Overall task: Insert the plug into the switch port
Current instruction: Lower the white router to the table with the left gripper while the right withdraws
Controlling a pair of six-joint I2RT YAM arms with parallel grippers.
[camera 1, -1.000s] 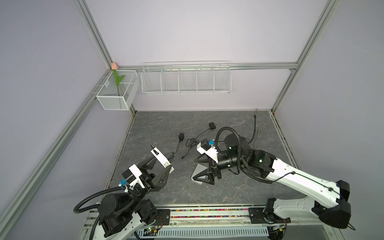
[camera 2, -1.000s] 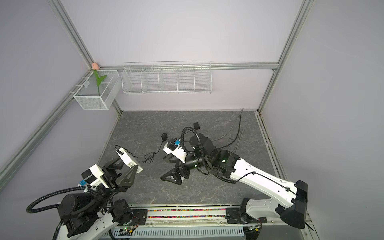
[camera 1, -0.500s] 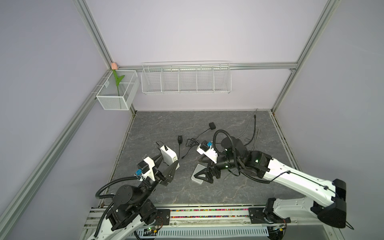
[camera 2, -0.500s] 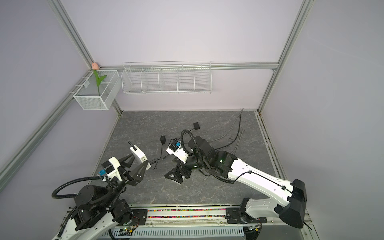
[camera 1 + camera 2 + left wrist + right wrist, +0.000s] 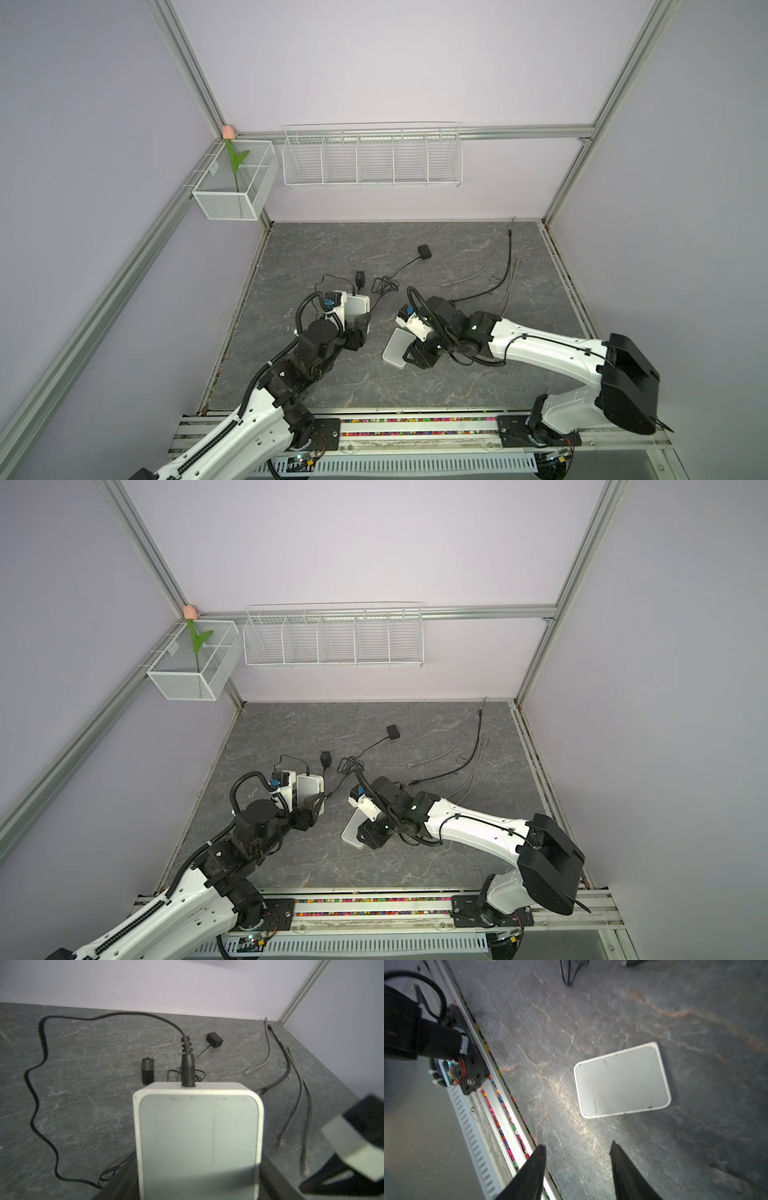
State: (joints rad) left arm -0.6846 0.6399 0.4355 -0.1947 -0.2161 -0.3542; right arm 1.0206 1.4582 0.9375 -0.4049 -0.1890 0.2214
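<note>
1. Since the plug [image 5: 188,1064] stands seated in the far edge of the switch [image 5: 197,1136], with its black cable [image 5: 43,1043] looping away over the table, insertion on this unit appears complete or at final seating.
2. Left gripper [image 5: 360,324]: closed at a fairly wide setting on the near end of the switch, holding it left of table centre in both top views.
3. Right gripper [image 5: 577,1153]: jaws apart, nothing between them. It hangs low over the table near a second white box [image 5: 622,1080], which lies flat with no cable seen on it.
4. Next move, as judged: confirm the plug is fully home, then set the right jaws astride the second box, square to its edges and clear of the loose cables [image 5: 505,266].
5. Surface: dark grey, veined stone-look tabletop [image 5: 332,249]. One black adapter [image 5: 424,252] lies toward the back, and a second adapter [image 5: 360,278] just behind the switch.
6. Room: lilac walls and an aluminium frame. A wire basket [image 5: 372,156] hangs on the back wall, beside a mesh box [image 5: 232,187] holding an artificial tulip [image 5: 228,132].
</note>
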